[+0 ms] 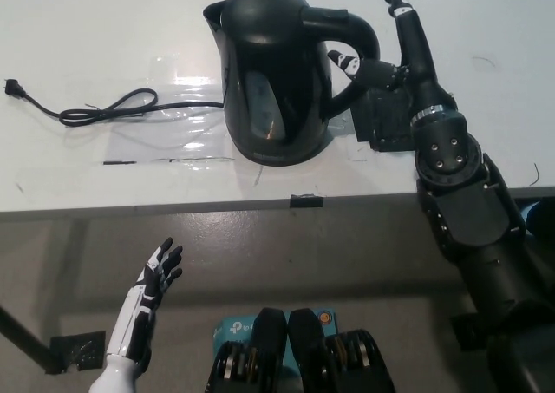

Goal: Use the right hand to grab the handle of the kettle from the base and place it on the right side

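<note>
Centrally, on the white table (104,29): one black electric kettle (273,76), upright, seated on its base (277,154), spout toward my left, lid closed. Handle (354,50): a black loop projecting from the kettle's side toward my right.

My right hand (392,59): black, on the table just beside the handle, on its outer side. Fingers spread wide; one long finger (395,3) points away from me past the top of the handle, and a shorter one (345,62) reaches into the handle's loop, close to its lower part. It holds nothing. I cannot tell whether that shorter finger touches the handle. My black forearm (451,176) runs back from it over the table's near edge toward the lower right.

Power cord (130,108): black, running from the base along the table to my left, looped once, ending in a plug (13,87) near the far left edge. Under the base and cord, a clear taped sheet (186,89), glossy.

My left hand (154,280): white, resting low at the lower left, below the table's edge, fingers apart, holding nothing. Grey floor (347,254) behind it.
</note>
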You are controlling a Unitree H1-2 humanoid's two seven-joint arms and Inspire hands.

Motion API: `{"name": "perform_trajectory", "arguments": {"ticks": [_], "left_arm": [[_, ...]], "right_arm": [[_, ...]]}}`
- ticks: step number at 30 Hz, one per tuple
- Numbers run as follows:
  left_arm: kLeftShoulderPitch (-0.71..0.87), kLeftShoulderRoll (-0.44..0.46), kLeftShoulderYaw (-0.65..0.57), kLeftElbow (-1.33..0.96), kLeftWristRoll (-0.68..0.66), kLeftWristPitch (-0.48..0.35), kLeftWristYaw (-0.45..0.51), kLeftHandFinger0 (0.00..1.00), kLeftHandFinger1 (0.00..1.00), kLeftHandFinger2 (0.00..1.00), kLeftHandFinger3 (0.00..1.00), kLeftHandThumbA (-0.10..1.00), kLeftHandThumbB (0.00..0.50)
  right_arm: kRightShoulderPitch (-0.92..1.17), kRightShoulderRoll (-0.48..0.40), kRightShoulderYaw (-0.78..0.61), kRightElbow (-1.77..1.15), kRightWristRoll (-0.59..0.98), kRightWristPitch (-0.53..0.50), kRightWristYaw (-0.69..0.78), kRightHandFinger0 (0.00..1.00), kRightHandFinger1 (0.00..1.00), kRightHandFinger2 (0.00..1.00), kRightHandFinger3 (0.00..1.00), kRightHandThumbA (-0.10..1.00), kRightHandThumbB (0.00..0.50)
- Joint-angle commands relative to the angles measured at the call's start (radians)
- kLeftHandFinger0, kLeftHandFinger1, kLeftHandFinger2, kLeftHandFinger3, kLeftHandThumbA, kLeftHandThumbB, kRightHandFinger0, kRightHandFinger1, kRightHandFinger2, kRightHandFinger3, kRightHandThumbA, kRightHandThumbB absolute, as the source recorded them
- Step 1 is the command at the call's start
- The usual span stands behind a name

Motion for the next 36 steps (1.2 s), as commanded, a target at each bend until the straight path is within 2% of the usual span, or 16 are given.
{"name": "perform_trajectory", "arguments": {"ticks": [1,3,6,7,8,9,10,11,12,14,15,18,28,30,32,36], "left_arm": [[-0.014,0.015,0.001,-0.027,0.004,-0.029,-0.011,1.0,1.0,1.0,1.0,1.0,0.5],[-0.013,0.016,0.001,-0.028,0.003,-0.028,-0.012,1.0,1.0,1.0,1.0,1.0,0.5],[-0.013,0.016,0.0,-0.024,0.006,-0.034,-0.011,1.0,1.0,1.0,1.0,1.0,0.5],[-0.014,0.016,0.001,-0.022,0.006,-0.037,-0.011,1.0,1.0,1.0,1.0,1.0,0.5],[-0.014,0.015,0.001,-0.022,0.001,-0.038,-0.013,1.0,1.0,1.0,1.0,1.0,0.5],[-0.014,0.016,0.001,-0.023,0.0,-0.036,-0.014,1.0,1.0,1.0,1.0,1.0,0.5],[-0.013,0.016,0.001,-0.025,0.002,-0.035,-0.013,1.0,1.0,1.0,1.0,1.0,0.5],[-0.013,0.015,0.001,-0.025,0.002,-0.035,-0.012,1.0,1.0,1.0,1.0,1.0,0.5],[-0.016,0.016,0.001,-0.025,0.002,-0.034,-0.012,1.0,1.0,1.0,1.0,1.0,0.5],[-0.022,0.015,0.002,-0.024,-0.003,-0.032,-0.014,1.0,1.0,1.0,1.0,1.0,0.5],[-0.021,0.016,0.002,-0.031,-0.003,-0.024,-0.014,1.0,1.0,1.0,1.0,1.0,0.5],[-0.022,0.016,0.001,-0.029,-0.002,-0.025,-0.015,1.0,1.0,1.0,1.0,1.0,0.5],[-0.029,0.017,0.002,-0.019,-0.011,-0.036,-0.02,1.0,1.0,1.0,1.0,1.0,0.5],[-0.026,0.017,0.002,-0.019,-0.008,-0.032,-0.018,1.0,1.0,1.0,1.0,1.0,0.5],[-0.026,0.016,0.001,-0.014,-0.007,-0.04,-0.019,1.0,1.0,1.0,1.0,1.0,0.5],[-0.028,0.018,0.0,-0.015,-0.006,-0.037,-0.02,1.0,1.0,1.0,1.0,1.0,0.5]], "right_arm": [[-0.091,-0.004,0.004,0.05,-0.01,-0.071,-0.036,1.0,1.0,1.0,1.0,0.76,0.303],[-0.107,0.0,0.002,0.09,-0.011,-0.087,-0.055,1.0,1.0,1.0,1.0,0.65,0.306],[-0.143,-0.002,0.027,0.154,-0.057,-0.06,-0.111,1.0,1.0,1.0,1.0,0.23,0.304],[-0.152,-0.004,0.038,0.167,-0.073,-0.049,-0.123,0.98,1.0,1.0,1.0,0.18,0.306],[-0.164,-0.005,0.054,0.185,-0.094,-0.041,-0.146,0.66,0.76,0.92,0.96,0.02,0.313],[-0.173,-0.005,0.075,0.198,-0.129,-0.025,-0.193,0.34,0.48,0.69,0.66,-0.09,0.312],[-0.181,-0.006,0.104,0.222,-0.178,-0.043,-0.274,0.1,0.21,0.39,0.35,-0.1,0.233],[-0.188,-0.004,0.12,0.239,-0.203,-0.054,-0.325,0.0,0.07,0.23,0.28,-0.1,0.231],[-0.193,-0.004,0.128,0.25,-0.211,-0.057,-0.352,0.0,0.05,0.29,0.3,-0.1,0.21],[-0.199,0.0,0.138,0.245,-0.214,-0.054,-0.358,0.0,0.15,0.54,0.52,-0.1,0.142],[-0.201,0.003,0.144,0.243,-0.219,-0.052,-0.37,0.0,0.26,0.66,0.75,-0.1,0.149],[-0.2,0.008,0.144,0.232,-0.213,-0.078,-0.394,0.0,0.37,0.74,0.86,-0.1,0.146],[-0.215,0.013,0.12,0.244,-0.188,-0.16,-0.437,0.0,0.43,0.8,0.88,-0.1,0.088],[-0.215,0.027,0.077,0.234,-0.132,-0.162,-0.411,0.02,0.44,0.78,0.82,-0.1,0.079],[-0.22,0.042,0.031,0.229,-0.091,-0.206,-0.427,0.0,0.34,0.7,0.68,-0.1,0.104],[-0.232,0.059,-0.046,0.208,-0.044,-0.239,-0.437,0.0,0.26,0.66,0.73,-0.1,0.085]]}}
